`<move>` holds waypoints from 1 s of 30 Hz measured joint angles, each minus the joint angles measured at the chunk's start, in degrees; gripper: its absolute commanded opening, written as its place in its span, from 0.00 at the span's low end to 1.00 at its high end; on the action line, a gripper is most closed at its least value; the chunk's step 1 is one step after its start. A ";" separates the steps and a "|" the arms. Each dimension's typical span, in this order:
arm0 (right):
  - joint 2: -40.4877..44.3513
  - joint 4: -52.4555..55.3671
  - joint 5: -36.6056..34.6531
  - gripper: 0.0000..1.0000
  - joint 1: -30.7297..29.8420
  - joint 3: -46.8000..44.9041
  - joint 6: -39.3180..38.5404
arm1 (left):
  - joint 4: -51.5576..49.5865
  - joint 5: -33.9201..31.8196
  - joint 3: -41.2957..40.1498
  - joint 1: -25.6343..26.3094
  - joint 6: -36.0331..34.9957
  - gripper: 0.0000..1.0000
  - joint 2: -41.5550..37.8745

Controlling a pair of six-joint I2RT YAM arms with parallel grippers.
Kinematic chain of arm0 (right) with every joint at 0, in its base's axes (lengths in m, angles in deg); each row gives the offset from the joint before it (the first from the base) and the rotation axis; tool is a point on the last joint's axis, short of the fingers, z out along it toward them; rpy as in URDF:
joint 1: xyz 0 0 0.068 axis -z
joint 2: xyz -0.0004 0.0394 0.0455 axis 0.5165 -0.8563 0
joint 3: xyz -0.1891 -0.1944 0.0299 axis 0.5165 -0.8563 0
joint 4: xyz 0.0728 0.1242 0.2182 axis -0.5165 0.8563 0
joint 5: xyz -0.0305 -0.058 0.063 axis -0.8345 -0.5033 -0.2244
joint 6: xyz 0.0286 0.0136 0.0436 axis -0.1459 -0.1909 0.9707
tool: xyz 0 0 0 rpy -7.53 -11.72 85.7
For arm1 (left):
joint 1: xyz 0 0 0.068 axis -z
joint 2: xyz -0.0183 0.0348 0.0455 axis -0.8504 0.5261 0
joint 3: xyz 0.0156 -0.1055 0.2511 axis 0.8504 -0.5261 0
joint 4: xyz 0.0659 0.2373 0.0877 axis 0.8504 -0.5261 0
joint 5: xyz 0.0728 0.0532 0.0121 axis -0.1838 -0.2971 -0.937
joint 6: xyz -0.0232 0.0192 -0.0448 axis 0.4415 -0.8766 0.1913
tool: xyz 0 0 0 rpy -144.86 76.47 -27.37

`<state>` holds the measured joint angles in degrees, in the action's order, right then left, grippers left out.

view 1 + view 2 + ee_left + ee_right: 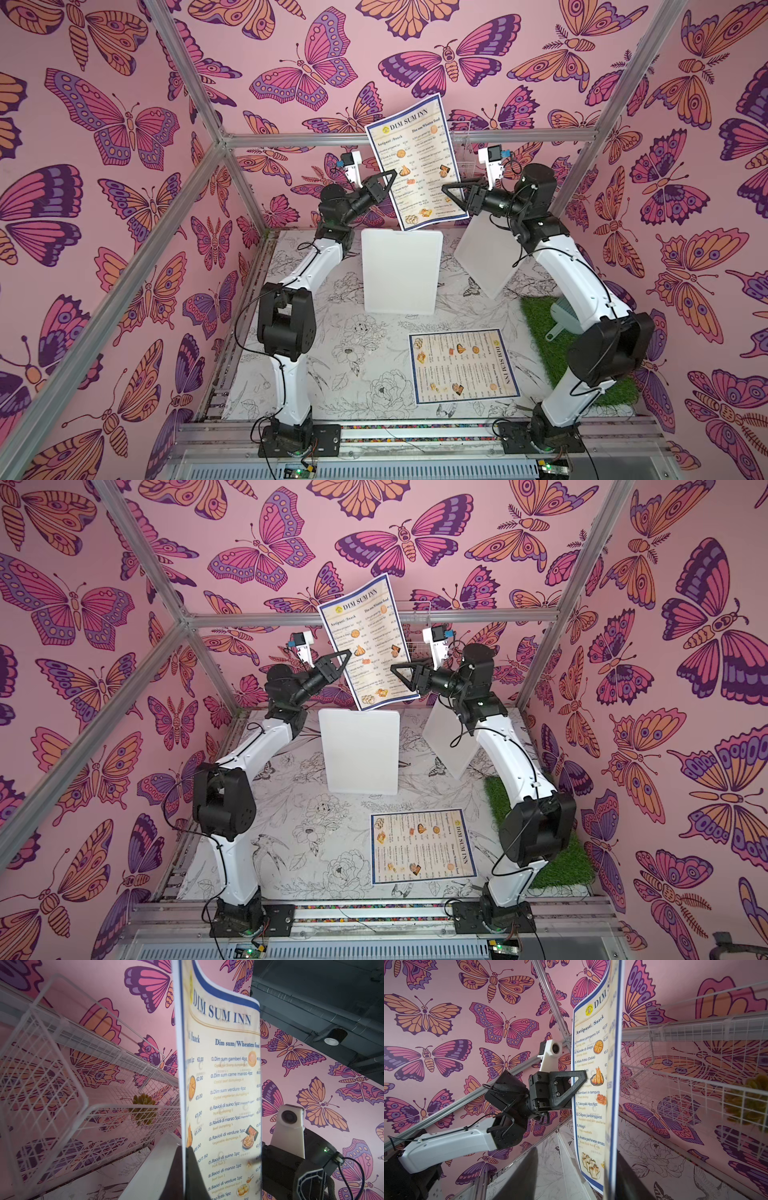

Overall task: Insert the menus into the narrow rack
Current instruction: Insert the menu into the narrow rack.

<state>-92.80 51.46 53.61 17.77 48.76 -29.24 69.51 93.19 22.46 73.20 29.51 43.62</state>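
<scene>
1. We are in the carrying step. One menu [415,162] is up in the air at the upper centre of the frame, not yet in the white rack [401,274] standing just below it.
2. The left gripper [391,176] is pressed together on that menu's left edge, about halfway down its length.
3. The right gripper [446,191] has its jaws spread on either side of the right edge. In the right wrist view they look to be straddling the sheet, not pinching it.
4. The held menu stands on end with its long axis nearly upright. The "DIM SUM INN" heading is at the top and the printed face is turned towards the camera. In both top views it leans, with the top towards the upper left and the lower short edge towards the rack. The top corner bows in the left wrist view.
5. The second menu [463,368] lies flat on the table [332,353] at the lower centre-right, with its heading towards the right of the frame.
6. Next, we judge, the lower edge must be squared to the rack's slot and the bowing sheet steadied before we lower it.
</scene>
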 measured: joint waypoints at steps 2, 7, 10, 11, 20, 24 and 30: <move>0.00 0.00 0.11 0.54 -0.13 0.00 0.00 | 0.22 0.00 -0.17 -0.02 0.00 0.00 0.00; 0.00 0.00 0.13 0.54 -0.39 0.00 0.00 | 0.83 -0.02 -0.83 -0.20 0.00 0.00 -0.02; -0.02 0.00 0.13 0.54 -0.57 0.00 0.00 | 0.81 -0.02 -0.98 -0.42 0.02 0.00 -0.02; -0.02 0.00 0.13 0.54 -0.66 0.00 0.00 | 0.81 -0.02 -0.98 -0.48 0.00 0.00 -0.02; -0.02 0.02 0.13 0.54 -0.98 0.02 0.00 | 0.87 -0.02 -1.18 -0.74 0.02 0.00 -0.79; -0.04 0.02 0.13 0.54 -1.09 0.02 0.00 | 1.05 -0.04 -1.70 -0.74 0.00 0.00 -1.36; -0.13 0.02 0.13 0.54 -1.09 0.04 0.00 | 0.98 -0.22 -2.84 -0.79 0.00 0.00 -2.32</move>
<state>-92.93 51.48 53.74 16.68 48.80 -29.24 70.49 92.97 19.62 72.41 29.51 41.30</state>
